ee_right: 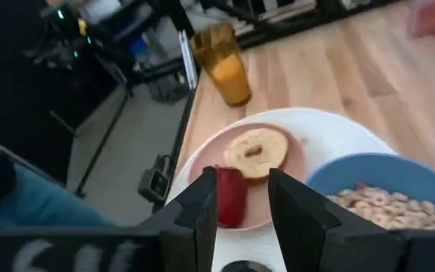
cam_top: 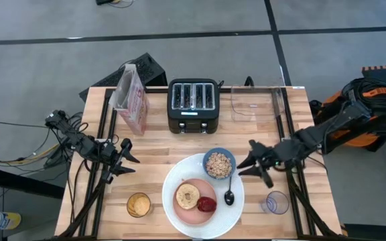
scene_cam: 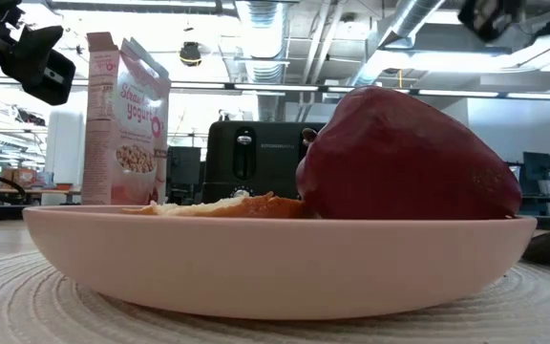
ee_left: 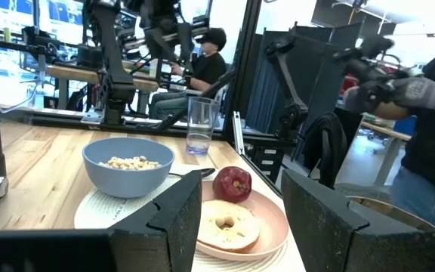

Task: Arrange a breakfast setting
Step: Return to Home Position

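A large white plate (cam_top: 179,214) lies at the table's near middle. On it sit a pink plate (cam_top: 187,213) with a toasted bagel half (cam_top: 187,195) and a red fruit (cam_top: 206,203), a blue bowl (cam_top: 218,164) of cereal and a dark spoon (cam_top: 229,195). My left gripper (cam_top: 131,165) is open and empty, left of the white plate. My right gripper (cam_top: 250,166) is open and empty, right of the bowl. The left wrist view shows the bowl (ee_left: 128,162), the fruit (ee_left: 232,183) and the bagel half (ee_left: 226,225). The right wrist view shows the bagel half (ee_right: 257,151) and the fruit (ee_right: 229,195).
A black toaster (cam_top: 193,104) and a cereal box (cam_top: 131,98) stand at the back, with a clear container (cam_top: 256,102) at the back right. An orange-filled glass (cam_top: 139,205) stands near left, a clear cup (cam_top: 277,201) near right. A person (ee_left: 429,113) stands beyond the table.
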You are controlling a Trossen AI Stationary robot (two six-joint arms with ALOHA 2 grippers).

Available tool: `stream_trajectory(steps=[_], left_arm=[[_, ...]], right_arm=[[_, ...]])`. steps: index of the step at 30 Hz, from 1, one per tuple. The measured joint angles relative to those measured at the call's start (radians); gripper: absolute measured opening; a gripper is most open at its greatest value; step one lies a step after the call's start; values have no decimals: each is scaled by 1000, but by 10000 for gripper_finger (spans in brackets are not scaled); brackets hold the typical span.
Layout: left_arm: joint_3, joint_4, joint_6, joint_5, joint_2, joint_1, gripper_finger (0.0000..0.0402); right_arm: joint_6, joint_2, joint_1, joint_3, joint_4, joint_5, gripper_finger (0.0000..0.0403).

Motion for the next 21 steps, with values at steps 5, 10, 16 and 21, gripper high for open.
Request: stream_trajectory(steps=[5,10,16,21], left_arm=[[0,0,0,0,0,0,169],[0,0,0,0,0,0,169],[0,0,0,0,0,0,169],[0,0,0,0,0,0,169]], right_arm=[[-33,-189,34,-227,231,-6,139],[-158,-322,84,-395,338,-4,139],[-187,-423,119,-537,434,-3,139],[-253,-499,137,-646,540,-3,139]])
